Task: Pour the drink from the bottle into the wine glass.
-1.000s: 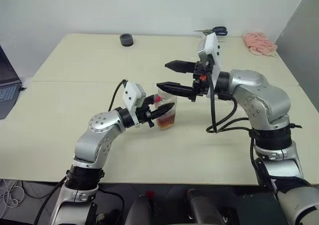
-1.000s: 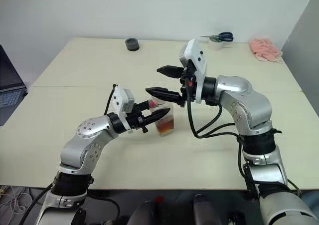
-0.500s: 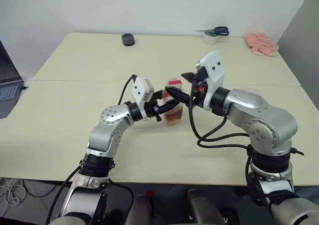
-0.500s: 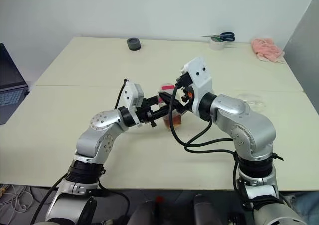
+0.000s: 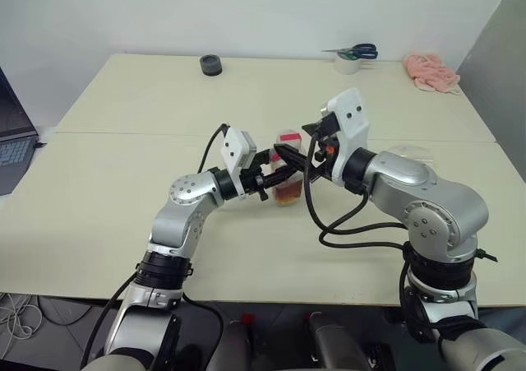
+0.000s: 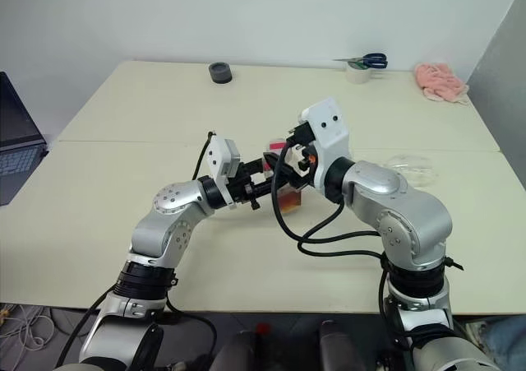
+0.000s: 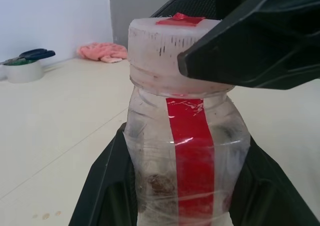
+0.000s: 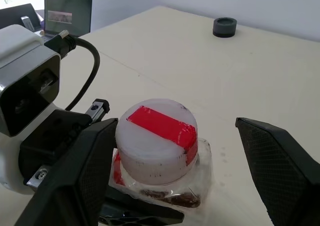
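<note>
The bottle stands upright at the table's middle, clear plastic with a red label strip and a white cap taped red. The drink, reddish-brown, fills its lower part. My left gripper is shut on the bottle's body, one black finger on each side. My right gripper is open, and its fingers straddle the cap with a gap only on the right side. The wine glass shows as a clear rim behind my right forearm.
A black round lid sits at the table's far edge. Scissors on a tape roll and a pink cloth lie at the far right. A laptop stands off the table's left side.
My right gripper has tilted down from above the bottle until its open fingers stand either side of the cap. My left gripper has shifted slightly right with the bottle.
</note>
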Available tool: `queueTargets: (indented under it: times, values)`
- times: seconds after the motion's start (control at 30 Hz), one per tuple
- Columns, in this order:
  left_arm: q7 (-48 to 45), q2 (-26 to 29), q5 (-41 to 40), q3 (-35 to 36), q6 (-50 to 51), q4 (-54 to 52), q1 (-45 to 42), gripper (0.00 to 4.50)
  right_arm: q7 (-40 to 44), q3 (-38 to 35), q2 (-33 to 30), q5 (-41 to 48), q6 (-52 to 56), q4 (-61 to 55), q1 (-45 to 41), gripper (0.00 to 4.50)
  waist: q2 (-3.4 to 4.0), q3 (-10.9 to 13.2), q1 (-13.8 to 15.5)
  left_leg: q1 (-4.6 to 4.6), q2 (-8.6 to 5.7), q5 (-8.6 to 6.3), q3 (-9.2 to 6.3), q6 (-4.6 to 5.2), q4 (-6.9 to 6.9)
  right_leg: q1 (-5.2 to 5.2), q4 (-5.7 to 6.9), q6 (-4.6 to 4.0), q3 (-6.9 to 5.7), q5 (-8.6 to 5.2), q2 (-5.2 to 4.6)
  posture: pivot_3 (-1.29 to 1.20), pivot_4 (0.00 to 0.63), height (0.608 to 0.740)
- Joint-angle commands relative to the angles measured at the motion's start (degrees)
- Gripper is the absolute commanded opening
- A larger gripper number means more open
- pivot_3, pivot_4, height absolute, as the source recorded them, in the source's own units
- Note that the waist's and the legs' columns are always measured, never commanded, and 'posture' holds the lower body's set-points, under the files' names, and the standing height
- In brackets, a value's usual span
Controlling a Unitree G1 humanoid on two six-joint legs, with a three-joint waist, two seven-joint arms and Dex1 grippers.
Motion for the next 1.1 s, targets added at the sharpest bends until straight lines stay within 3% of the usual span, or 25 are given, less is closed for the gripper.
queueTargets:
  times: [0.03, 0.1, 0.23, 0.33, 0.43, 0.57, 0.63, 0.8, 1.1]
  values:
    - [-0.09, 0.04, -0.07, 0.39, -1.33, -2.17, -1.07, 1.77, -0.53, 0.21, 0.80, -0.05, -1.56, -0.18, -1.27, 3.81, 0.00, 0.00, 0.00, 0.00, 0.00, 0.00, 0.00, 0.00, 0.00, 0.00, 0.00, 0.00, 0.00, 0.00, 0.00, 0.00, 0.150, 0.740]
    - [-0.03, 0.05, -0.02, 0.47, -1.28, -2.20, -1.06, 1.77, -0.74, 0.21, 1.08, -0.35, -2.16, 0.33, -1.56, 3.39, 0.00, 0.00, 0.00, 0.00, 0.00, 0.00, 0.00, 0.00, 0.00, 0.00, 0.00, 0.00, 0.00, 0.00, 0.00, 0.00, 0.150, 0.740]
    - [0.15, 0.01, 0.12, 0.62, -1.12, -2.50, -0.80, 1.77, -1.17, 0.32, 1.63, -1.07, -3.63, 1.38, -2.03, 1.93, 0.00, 0.00, -0.02, 0.00, 0.01, 0.00, -0.01, 0.00, 0.00, 0.00, 0.00, 0.00, -0.01, 0.00, 0.00, 0.00, 0.150, 0.740]
    - [0.42, -0.03, 0.01, 0.60, -0.79, -2.86, -0.73, 1.77, 1.89, 0.67, 0.31, -1.46, -7.42, 5.30, -4.01, 1.90, 0.00, 0.00, -0.07, 0.00, 0.00, 0.00, 0.01, 0.00, 0.00, 0.00, 0.00, 0.00, 0.01, 0.00, 0.00, 0.00, 0.150, 0.740]
    - [0.02, -0.04, -0.38, 0.35, -0.18, -3.30, -0.76, 1.77, 12.12, -0.96, -1.97, 1.29, -14.65, 15.54, -7.92, 1.90, 0.00, 0.00, -0.14, 0.02, 0.01, 0.00, 0.02, 0.01, 0.02, 0.01, 0.00, 0.00, 0.00, 0.00, 0.01, 0.00, 0.150, 0.740]
    - [-1.79, 0.94, -1.49, 0.05, 1.80, -4.75, -0.47, 1.77, 49.68, 6.20, -14.71, 6.81, -25.43, 23.09, -8.98, 1.90, -0.03, 0.06, 0.36, 0.01, -0.04, 0.00, 0.00, 0.02, 0.04, 0.09, -0.10, 0.04, -0.06, -0.02, -0.01, 0.00, 0.150, 0.740]
    - [-2.94, 1.89, -2.75, -0.09, 4.10, -6.62, 0.04, 1.76, 58.01, 8.55, -17.00, 4.05, -31.65, 30.27, -11.18, 1.90, -0.02, 0.07, 0.21, -0.03, -0.07, -0.01, 0.02, 0.02, 0.03, 0.14, -0.27, 0.28, -0.07, -0.15, -0.06, 0.00, 0.150, 0.740]
    - [-5.00, 4.62, -5.75, -0.22, 8.69, -12.36, 2.18, 1.76, 65.90, 9.33, -16.24, 1.21, -39.79, 41.23, -15.24, 1.90, -0.01, 0.11, -1.14, 0.09, 0.00, -0.04, 0.03, 0.05, -0.06, 0.08, -0.02, 0.08, -0.01, -0.06, -0.03, 0.00, 0.150, 0.740]
    - [-5.29, 6.68, -5.74, -0.34, 9.11, -13.62, 2.88, 1.76, 66.66, 7.35, -16.17, 1.14, -40.76, 40.60, -14.97, 1.90, 0.00, 0.13, -1.08, 0.06, -0.08, -0.03, -0.04, 0.03, 0.09, 0.11, 0.04, 0.06, -0.07, -0.07, -0.14, 0.00, 0.150, 0.740]
